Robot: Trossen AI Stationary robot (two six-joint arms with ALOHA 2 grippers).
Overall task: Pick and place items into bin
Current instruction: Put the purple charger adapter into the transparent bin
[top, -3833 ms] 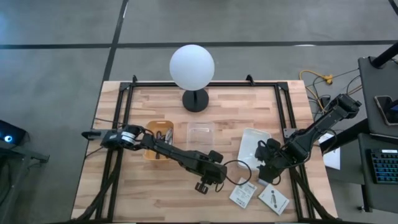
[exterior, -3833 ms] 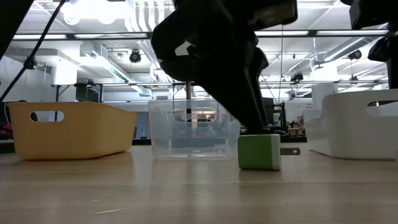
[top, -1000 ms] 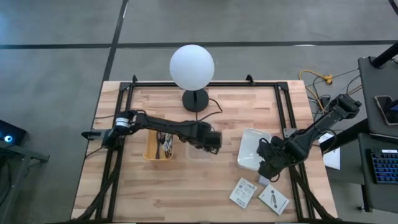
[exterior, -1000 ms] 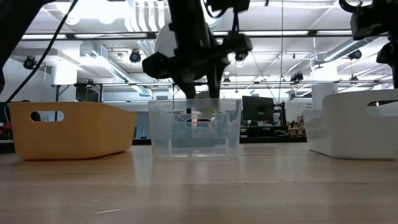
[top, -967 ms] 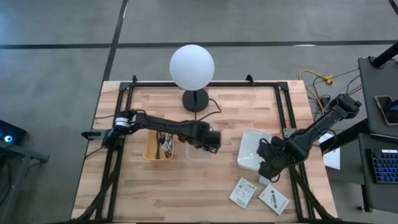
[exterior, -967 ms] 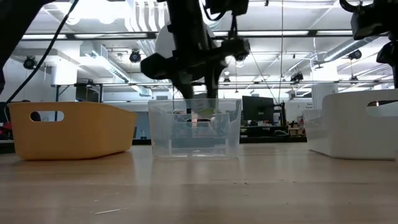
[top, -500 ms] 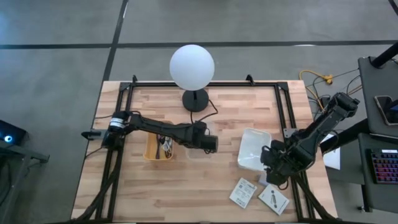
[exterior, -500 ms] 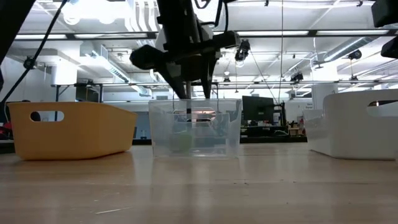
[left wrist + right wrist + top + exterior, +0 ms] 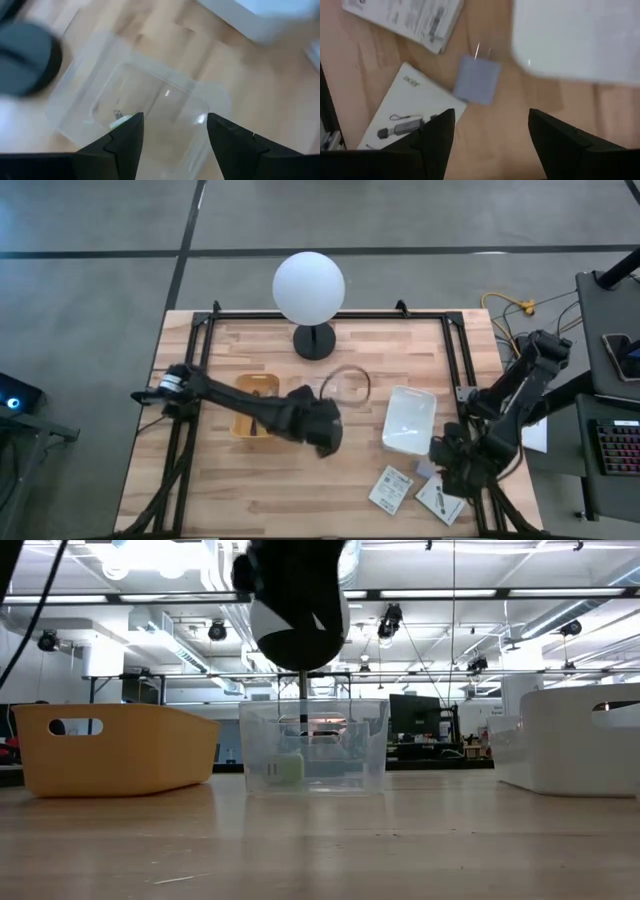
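Note:
A green cube (image 9: 288,768) lies on the floor of the clear bin (image 9: 313,745), also seen in the left wrist view as a green cube (image 9: 120,120). My left gripper (image 9: 172,135) is open above the clear bin's (image 9: 332,388) near side and touches nothing. A grey cube (image 9: 477,79) with two prongs lies on the table beside the white bin (image 9: 580,40). Two flat white packets (image 9: 405,15) (image 9: 400,115) lie close by. My right gripper (image 9: 490,135) is open above them, just right of the grey cube (image 9: 423,469).
A yellow bin (image 9: 250,405) with small items stands left of the clear bin. The white globe lamp (image 9: 309,288) stands at the far middle. A thin dark cable (image 9: 352,380) loops by the clear bin's right side. The white bin (image 9: 410,420) stands right of the middle.
My left gripper has let go of the green cube, which fell onto the clear bin's floor; the gripper then drew back toward the table's near edge. My right gripper has moved toward the near edge, from beside the white bin to over the grey cube and packets.

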